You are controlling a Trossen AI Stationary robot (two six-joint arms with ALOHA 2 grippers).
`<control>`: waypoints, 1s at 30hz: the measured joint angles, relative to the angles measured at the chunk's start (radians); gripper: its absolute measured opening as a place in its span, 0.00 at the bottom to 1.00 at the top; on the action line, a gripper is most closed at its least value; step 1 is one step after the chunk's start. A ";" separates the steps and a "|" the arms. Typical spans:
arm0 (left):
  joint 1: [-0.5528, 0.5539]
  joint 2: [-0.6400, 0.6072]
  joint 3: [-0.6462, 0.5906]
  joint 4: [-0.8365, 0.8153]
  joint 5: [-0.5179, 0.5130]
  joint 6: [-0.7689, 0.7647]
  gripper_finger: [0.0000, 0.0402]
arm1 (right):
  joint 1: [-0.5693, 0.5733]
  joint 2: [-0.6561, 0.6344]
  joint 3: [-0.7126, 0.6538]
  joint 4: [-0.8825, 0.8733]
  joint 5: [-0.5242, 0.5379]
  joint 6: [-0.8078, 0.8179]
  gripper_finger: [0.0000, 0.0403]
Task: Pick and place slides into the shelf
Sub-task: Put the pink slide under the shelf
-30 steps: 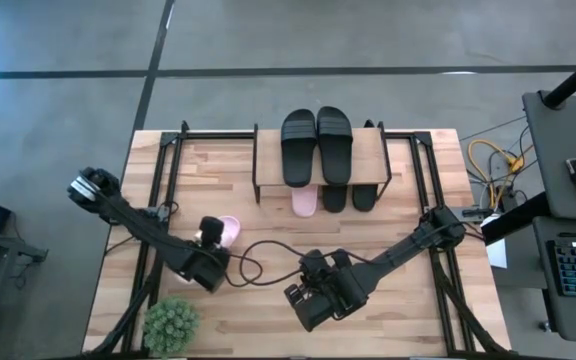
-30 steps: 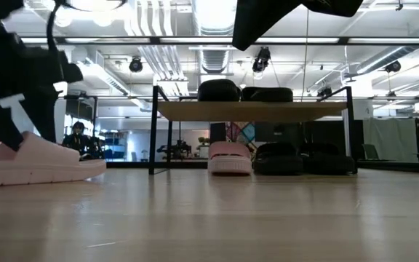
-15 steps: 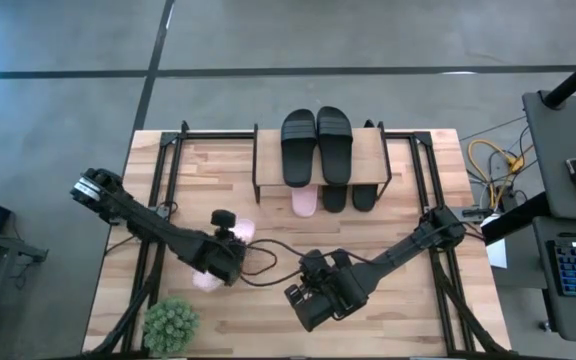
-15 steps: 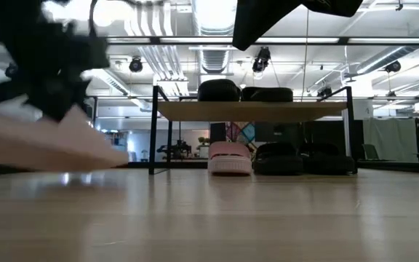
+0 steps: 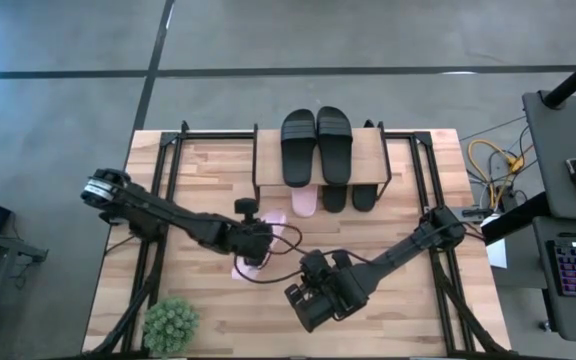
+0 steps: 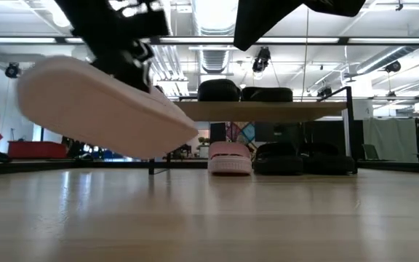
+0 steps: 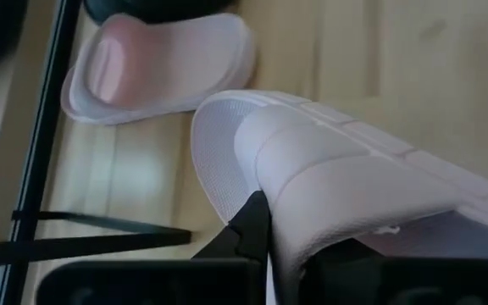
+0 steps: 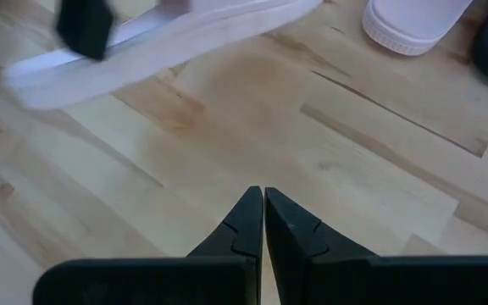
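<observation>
My left gripper (image 5: 253,243) is shut on a pale pink slide (image 5: 241,266), held above the middle of the table; in the low view this slide (image 6: 100,109) hangs tilted in the air. The shelf (image 5: 370,158) stands at the far middle. Two black slides (image 5: 299,147) (image 5: 334,145) lie on its top board. A second pink slide (image 5: 304,201) and two black slides (image 5: 335,197) (image 5: 364,195) rest under it on the table. My right gripper (image 5: 303,305) hovers shut near the front middle. My left gripper holds the pink slide by its wide strap (image 7: 312,182). One finger (image 7: 248,230) reaches in under the strap's edge onto the footbed side; the other finger is outside the strap. The slide is lifted clear of the table and tilted, the end toward the shelf lower.
A small green plant (image 5: 171,323) stands at the near left corner. Black frame rails (image 5: 158,200) run along both sides of the table. Bare wood lies between the shelf and my right gripper (image 8: 263,212).
My left gripper has taken hold of the pink slide, which lay flat at the table's left, and carried it up and toward the right, nearer the shelf. The slide now hangs clear of the table and tilted.
</observation>
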 joint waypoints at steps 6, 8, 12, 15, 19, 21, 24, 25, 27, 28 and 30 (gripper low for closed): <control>0.076 0.092 0.022 0.013 -0.037 0.009 0.00 | 0.006 -0.001 0.000 -0.015 -0.001 0.007 0.02; 0.095 0.123 0.021 0.029 -0.036 0.009 0.00 | 0.008 -0.002 0.000 -0.025 -0.001 0.008 0.02; 0.108 0.171 0.027 0.043 -0.042 0.012 0.01 | 0.008 -0.003 0.000 -0.037 -0.003 0.008 0.02; 0.108 0.191 0.026 0.099 -0.039 0.048 0.05 | 0.011 -0.003 0.000 -0.049 -0.003 0.028 0.02; 0.112 0.194 0.028 0.177 -0.003 0.053 0.16 | 0.015 -0.003 0.000 -0.052 -0.003 0.034 0.02; 0.116 0.191 0.039 0.183 0.009 0.051 0.22 | 0.018 -0.004 0.000 -0.052 -0.006 0.034 0.02; 0.119 0.181 0.049 0.172 0.011 0.051 0.32 | 0.023 -0.004 0.000 -0.055 -0.006 0.047 0.02; 0.120 0.175 0.049 0.171 0.011 0.052 0.35 | 0.024 -0.004 0.000 -0.056 -0.006 0.051 0.02; 0.120 0.162 0.049 0.169 0.011 0.064 0.41 | 0.026 -0.004 0.000 -0.056 -0.006 0.052 0.02; 0.120 0.154 0.049 0.160 0.015 0.078 0.43 | 0.026 -0.004 0.000 -0.056 -0.006 0.052 0.02; 0.120 0.138 0.049 0.132 0.028 0.085 0.47 | 0.026 -0.004 0.000 -0.058 -0.006 0.052 0.02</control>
